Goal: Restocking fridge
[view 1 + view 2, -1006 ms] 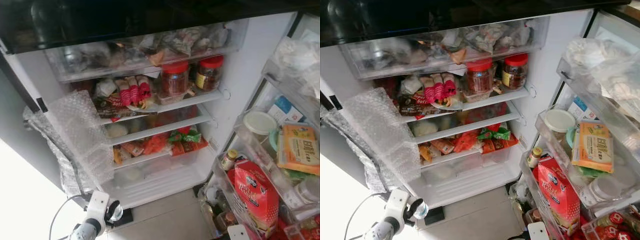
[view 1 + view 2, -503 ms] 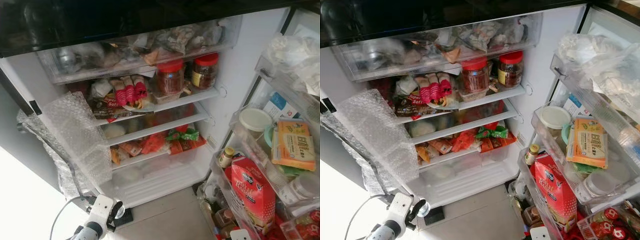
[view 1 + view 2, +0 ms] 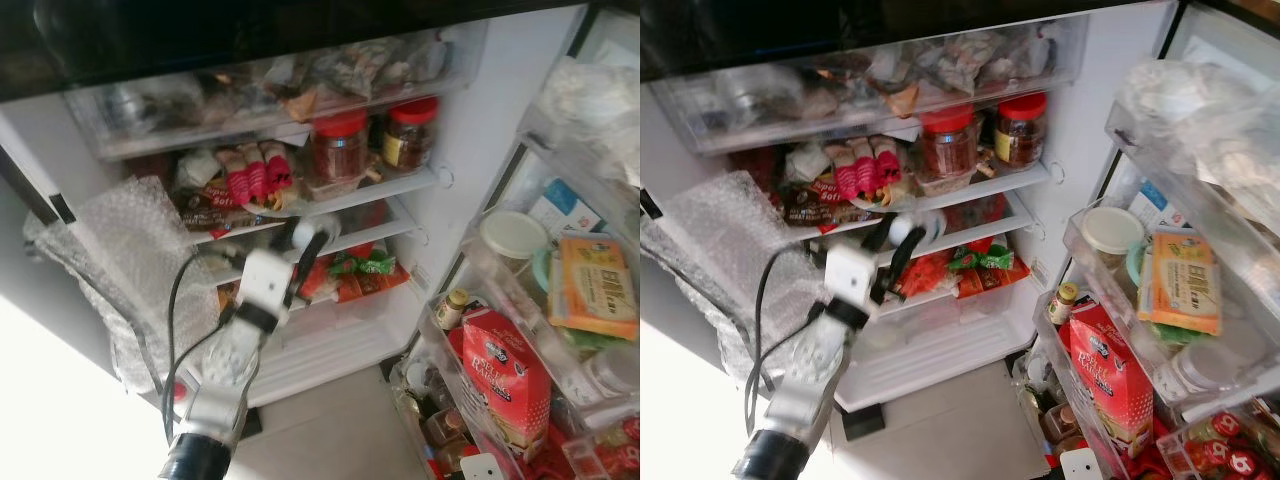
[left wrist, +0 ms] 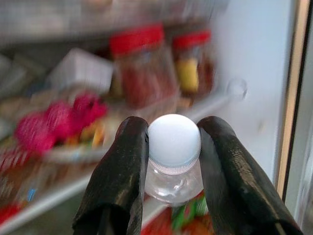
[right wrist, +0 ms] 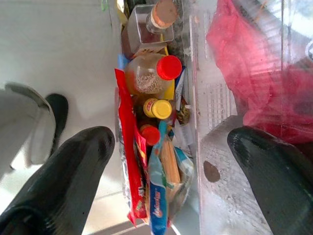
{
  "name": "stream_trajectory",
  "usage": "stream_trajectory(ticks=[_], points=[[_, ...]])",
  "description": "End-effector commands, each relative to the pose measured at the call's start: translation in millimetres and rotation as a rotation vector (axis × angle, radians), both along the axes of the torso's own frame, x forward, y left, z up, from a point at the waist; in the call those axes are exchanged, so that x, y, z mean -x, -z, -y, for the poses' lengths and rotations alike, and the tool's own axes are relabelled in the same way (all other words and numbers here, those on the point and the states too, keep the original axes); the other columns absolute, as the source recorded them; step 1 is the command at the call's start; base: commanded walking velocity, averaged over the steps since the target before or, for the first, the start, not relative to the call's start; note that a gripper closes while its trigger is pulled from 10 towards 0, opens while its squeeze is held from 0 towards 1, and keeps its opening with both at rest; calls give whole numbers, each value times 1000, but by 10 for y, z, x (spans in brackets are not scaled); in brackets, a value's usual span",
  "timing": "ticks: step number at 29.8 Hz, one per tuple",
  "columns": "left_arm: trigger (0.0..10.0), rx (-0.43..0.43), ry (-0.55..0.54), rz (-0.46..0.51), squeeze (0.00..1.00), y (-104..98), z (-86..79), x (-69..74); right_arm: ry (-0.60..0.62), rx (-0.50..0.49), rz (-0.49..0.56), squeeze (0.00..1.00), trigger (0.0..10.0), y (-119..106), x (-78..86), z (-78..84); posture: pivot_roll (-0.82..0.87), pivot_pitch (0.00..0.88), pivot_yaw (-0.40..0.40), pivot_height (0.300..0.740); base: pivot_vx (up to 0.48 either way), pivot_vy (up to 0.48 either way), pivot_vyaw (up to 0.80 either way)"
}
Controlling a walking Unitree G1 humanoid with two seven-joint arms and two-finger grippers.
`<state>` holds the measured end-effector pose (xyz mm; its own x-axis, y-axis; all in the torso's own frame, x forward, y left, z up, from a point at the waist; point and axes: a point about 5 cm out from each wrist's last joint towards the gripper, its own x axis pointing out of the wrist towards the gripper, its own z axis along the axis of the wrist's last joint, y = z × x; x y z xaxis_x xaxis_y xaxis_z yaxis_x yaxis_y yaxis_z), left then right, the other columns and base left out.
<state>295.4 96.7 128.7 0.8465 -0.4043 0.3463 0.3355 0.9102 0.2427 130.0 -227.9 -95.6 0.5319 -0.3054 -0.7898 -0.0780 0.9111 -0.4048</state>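
The small clear bottle, capped in smooth white plastic, sits clamped between the two black fingers of the left end effector, held in front of the fridge's middle shelves. A second ago this arm hung low near the floor beside the bubble wrap; now it has swung up and forward, so the bottle is level with the white-edged shelves and close to being set down. I judge the placing step has begun, though no landing spot is settled yet.

The bottle's body is transparent and ribbed just under the rounded cap. Behind it stand two red-lidded jars with dark contents, and soft red-wrapped packets on the shelf beside them. Crinkly green and orange bags crowd the shelf below.

The right end effector hangs spread wide with nothing in it, over the door's lower bin of bottles and sachets.
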Motion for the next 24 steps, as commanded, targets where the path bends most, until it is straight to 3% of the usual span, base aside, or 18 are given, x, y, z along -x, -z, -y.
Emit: stream_trajectory(ticks=[1,6,7,8,9,11,14,16,24], points=[[10000,-1,-4,37,0,-75,4,-7,30,25,-11,0,10000,-1,64,90,-212,113,-42,740,0,0,0],[10000,-35,-41,20,0,-5,-97,73,25,20,-9,0,10000,1,57,75,-215,113,-34,740,0,0,0],[10000,-48,-73,-70,0,133,-195,130,23,17,-9,0,10000,3,57,63,-214,114,-25,740,0,0,0],[10000,-48,-73,-70,0,133,-195,130,23,17,-9,0,10000,3,57,63,-214,114,-25,740,0,0,0],[10000,-36,-124,-154,0,278,-317,182,23,12,-10,0,10000,7,59,51,-209,118,-25,740,0,0,0],[10000,-11,-200,-269,0,374,-467,278,22,3,-12,0,10000,14,65,33,-213,122,-33,740,0,0,0],[10000,14,-223,-258,0,312,-487,274,18,-8,-12,0,10000,17,70,23,-207,122,-34,740,0,0,0],[10000,45,-238,-205,0,197,-451,194,12,-21,-3,0,10000,17,75,15,-199,116,-35,740,0,0,0],[10000,72,-253,-202,0,176,-443,107,7,-62,23,0,10000,17,74,-20,-212,113,-40,740,0,0,0]])
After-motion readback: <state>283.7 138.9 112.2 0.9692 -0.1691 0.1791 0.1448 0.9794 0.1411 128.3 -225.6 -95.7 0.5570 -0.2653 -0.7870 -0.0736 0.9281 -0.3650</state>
